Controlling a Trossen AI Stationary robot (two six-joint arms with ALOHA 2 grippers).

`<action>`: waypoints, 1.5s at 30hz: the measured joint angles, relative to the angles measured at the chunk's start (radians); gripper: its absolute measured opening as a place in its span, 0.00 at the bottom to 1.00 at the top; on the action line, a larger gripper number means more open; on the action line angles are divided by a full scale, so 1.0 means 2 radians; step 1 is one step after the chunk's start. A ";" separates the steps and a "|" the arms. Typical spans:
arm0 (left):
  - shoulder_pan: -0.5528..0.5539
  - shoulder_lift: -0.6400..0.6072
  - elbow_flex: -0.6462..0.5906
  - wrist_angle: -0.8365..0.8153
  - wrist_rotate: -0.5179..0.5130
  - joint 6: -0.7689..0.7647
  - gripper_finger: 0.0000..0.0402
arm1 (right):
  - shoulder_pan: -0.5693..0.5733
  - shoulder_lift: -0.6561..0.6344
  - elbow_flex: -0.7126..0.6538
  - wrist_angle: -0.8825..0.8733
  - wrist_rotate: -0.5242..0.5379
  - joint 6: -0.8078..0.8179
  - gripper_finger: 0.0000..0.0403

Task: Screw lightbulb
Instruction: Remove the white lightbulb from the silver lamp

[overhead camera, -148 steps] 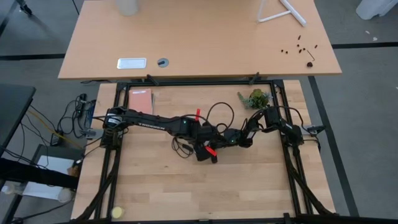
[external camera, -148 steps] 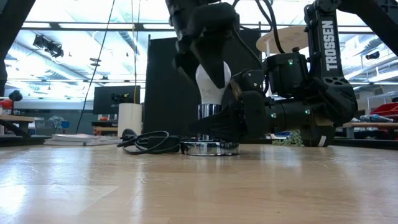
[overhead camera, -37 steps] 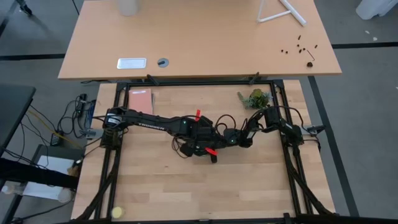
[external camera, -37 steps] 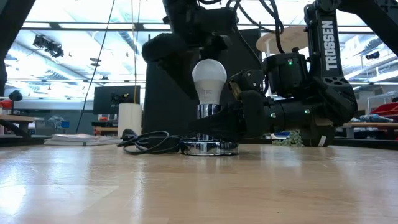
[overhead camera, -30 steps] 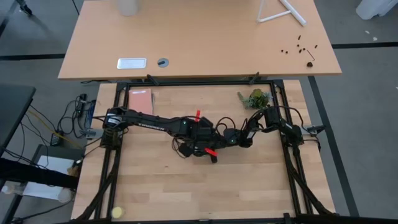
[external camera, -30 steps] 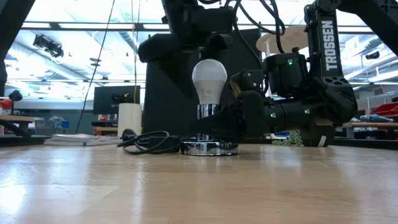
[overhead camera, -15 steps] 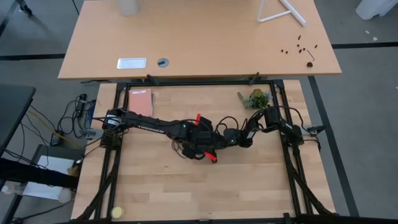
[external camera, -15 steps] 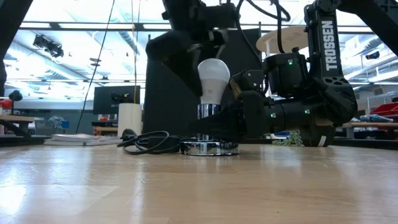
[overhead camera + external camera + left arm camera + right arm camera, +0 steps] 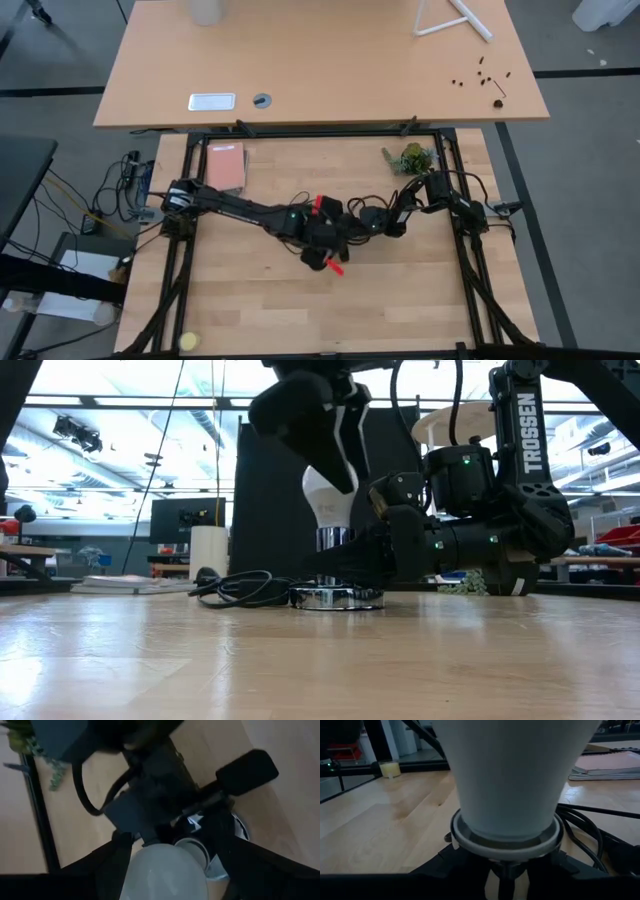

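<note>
The white lightbulb stands upright, its screw end in the chrome neck of the round silvery socket disc, which rests on the table. It fills the right wrist view. My left gripper is over the bulb's round top, open, with one finger on either side of the bulb. One finger hides part of the bulb in the low view. My right gripper is low at the socket, shut on its neck. In the high view my left gripper hides the bulb. My right gripper pinches the socket's narrow chrome neck, just under the bulb's white collar, between its two fingers. The fingers lie level and come from the table's right side. The socket's disc stays flat on the table.
The socket's black cord lies coiled on the table to the left of the disc. A small green plant and a pink book sit near the far edge. A yellow candle in a glass jar stands at the near left corner.
My left gripper has turned about its wrist and swung toward the table's near edge, around the bulb's top; one finger now stands in front of the bulb in the low view. My right gripper and the socket have kept still.
</note>
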 joint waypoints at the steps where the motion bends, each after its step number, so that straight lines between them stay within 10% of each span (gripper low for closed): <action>1: 0.000 -0.001 0.001 -0.007 0.006 -0.006 0.77 | 0.000 0.000 0.000 0.000 0.000 0.000 0.45; 19: 0.006 0.001 0.056 -0.046 -0.005 -0.023 0.77 | 0.000 0.000 0.000 0.000 0.000 0.001 0.45; 32: 0.068 0.001 0.111 -0.231 0.108 -0.224 0.77 | 0.000 0.000 0.000 0.001 0.000 0.002 0.45; 45: 0.070 0.001 0.054 -0.185 0.093 -0.045 0.86 | 0.000 0.000 0.000 0.001 0.000 0.001 0.45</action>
